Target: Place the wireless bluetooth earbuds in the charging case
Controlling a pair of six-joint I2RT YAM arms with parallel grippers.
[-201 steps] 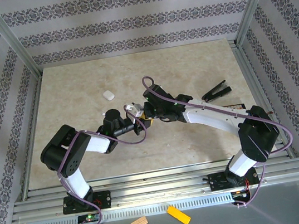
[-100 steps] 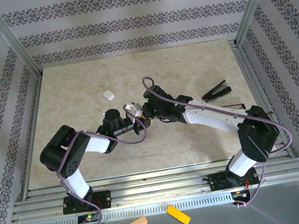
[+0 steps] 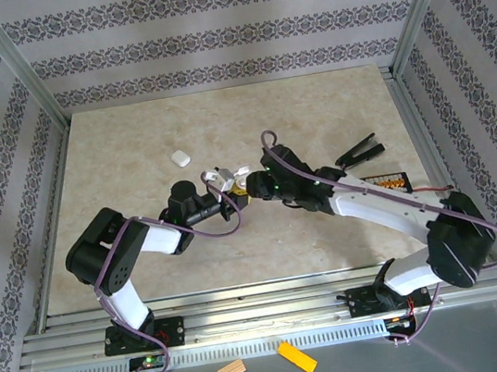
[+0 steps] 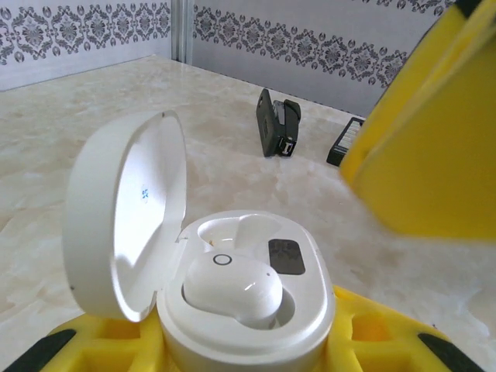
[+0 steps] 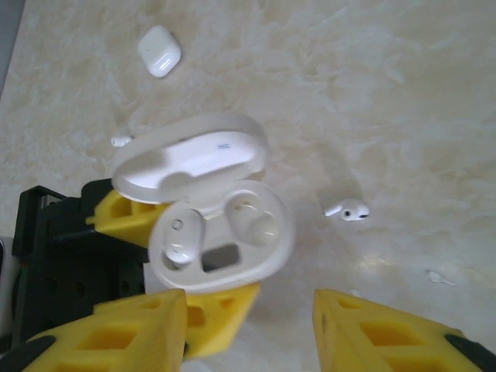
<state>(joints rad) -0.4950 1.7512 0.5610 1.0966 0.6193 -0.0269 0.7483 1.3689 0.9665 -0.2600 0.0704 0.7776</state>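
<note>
My left gripper (image 4: pixel 248 345) is shut on the base of a white charging case (image 4: pixel 248 306) whose lid (image 4: pixel 124 217) stands open. One white earbud (image 4: pixel 232 287) sits in the near well; the far well (image 4: pixel 232 229) is empty. From the right wrist the same case (image 5: pixel 225 236) shows with that earbud (image 5: pixel 177 240) seated in it. My right gripper (image 5: pixel 248 333) hangs open just above and beside the case, with nothing between its yellow fingers (image 5: pixel 387 333). A loose earbud (image 5: pixel 346 210) lies on the table to the right of the case. Another tiny white piece (image 5: pixel 121 140) lies beyond the lid. From above, both grippers meet at the case (image 3: pixel 222 178).
A closed white case (image 3: pixel 180 159) lies on the marble table at the back left. A black clip-like tool (image 3: pixel 358 151) and a black pin board (image 3: pixel 388 182) sit to the right. Metal frame posts (image 3: pixel 21 70) and patterned walls enclose the table.
My right gripper has opened and drawn back to the right, away from the case. The left gripper has kept the case still.
</note>
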